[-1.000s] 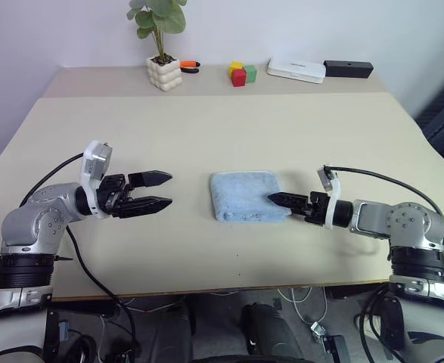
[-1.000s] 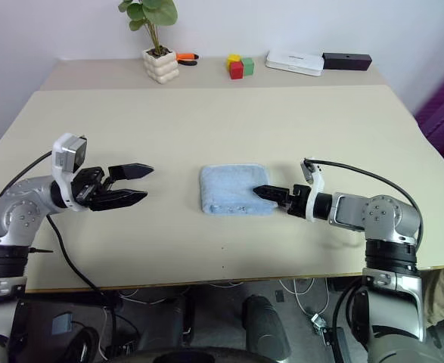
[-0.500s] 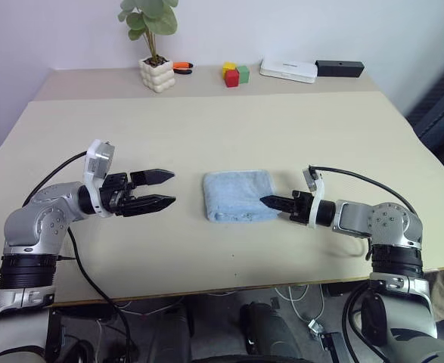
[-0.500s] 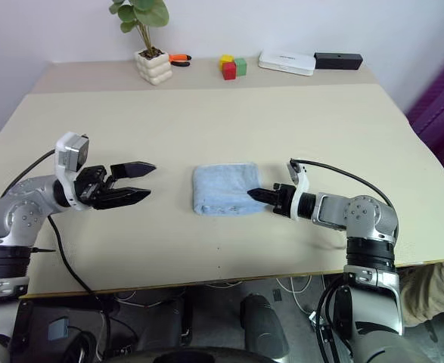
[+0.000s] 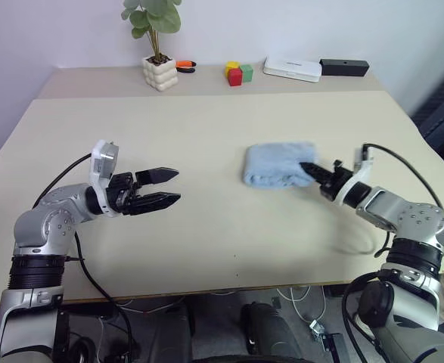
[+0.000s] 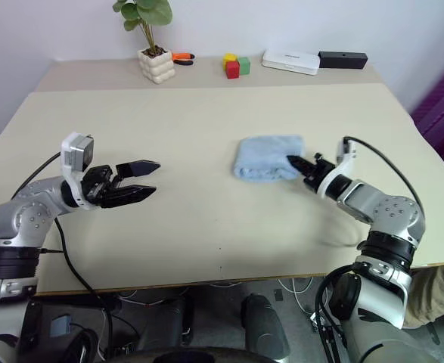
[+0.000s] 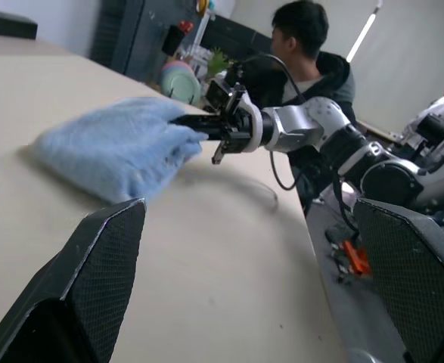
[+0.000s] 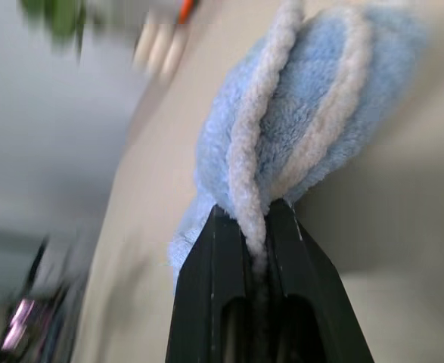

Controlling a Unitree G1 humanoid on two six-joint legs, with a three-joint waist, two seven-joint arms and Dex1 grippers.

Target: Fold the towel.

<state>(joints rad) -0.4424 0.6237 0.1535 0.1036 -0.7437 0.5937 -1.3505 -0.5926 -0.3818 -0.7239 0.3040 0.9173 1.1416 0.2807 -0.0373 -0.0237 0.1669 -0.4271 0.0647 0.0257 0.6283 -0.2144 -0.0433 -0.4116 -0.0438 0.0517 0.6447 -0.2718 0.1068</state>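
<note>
The towel (image 5: 278,163), light blue terry cloth with a whitish hem, lies bunched in a folded bundle on the beige table, right of centre. My right gripper (image 5: 308,169) is shut on the towel's near right edge; in the right wrist view its two black fingers (image 8: 229,257) pinch the whitish hem (image 8: 248,189) between them. The left wrist view shows the same towel (image 7: 116,151) with the right gripper (image 7: 190,124) holding its edge. My left gripper (image 5: 173,187) hovers open over the table's left half, well apart from the towel, with nothing between its fingers.
Along the table's back edge stand a potted plant (image 5: 161,68), an orange tool (image 5: 185,67), coloured blocks (image 5: 239,73), a white box (image 5: 293,69) and a black box (image 5: 344,67). A person (image 7: 308,53) sits beyond the table in the left wrist view.
My right gripper closed on the towel's edge and dragged the towel to the right and further back on the table. The left gripper stayed in place, open.
</note>
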